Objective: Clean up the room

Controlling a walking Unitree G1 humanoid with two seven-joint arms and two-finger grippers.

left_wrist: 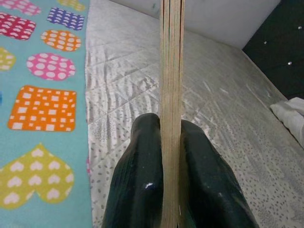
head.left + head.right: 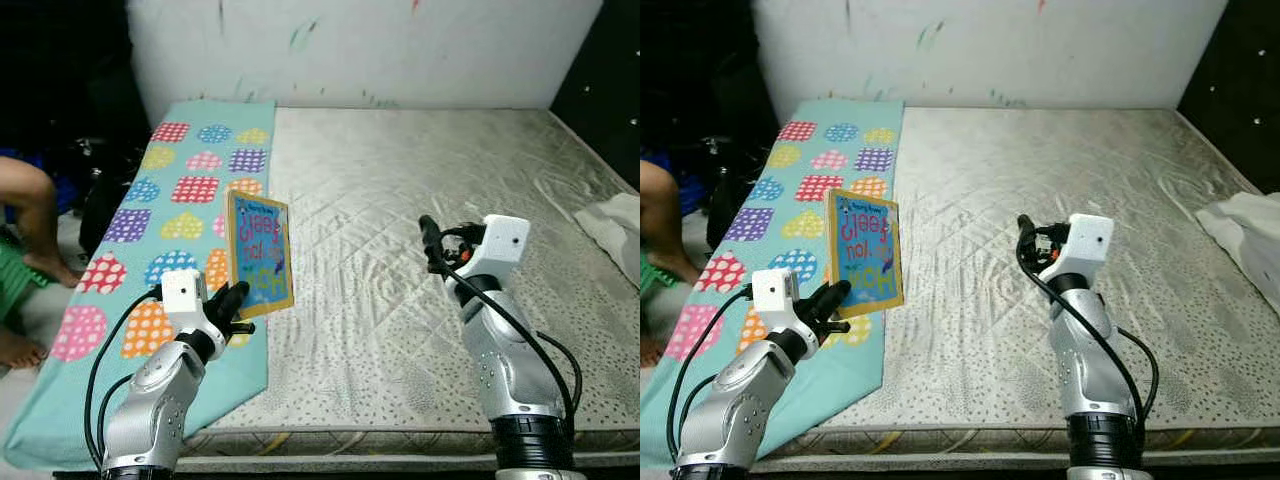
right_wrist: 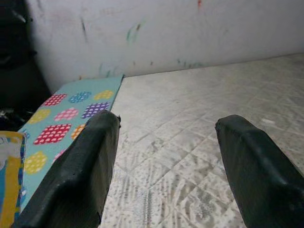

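Observation:
A thin board book (image 2: 260,255) with a blue cover and yellow border is held upright above the left side of the bed. My left gripper (image 2: 232,303) is shut on its lower edge; the wrist view shows the book's edge (image 1: 171,109) clamped between the two black fingers (image 1: 137,180). My right gripper (image 2: 430,243) hovers over the middle of the grey quilted mattress (image 2: 420,190), open, with nothing between its fingers (image 3: 85,171).
A turquoise blanket (image 2: 190,190) with dotted hearts and squares covers the bed's left strip. White cloth (image 2: 615,225) lies at the right edge. A person's legs (image 2: 25,230) are at the far left beside the bed. A white wall stands behind.

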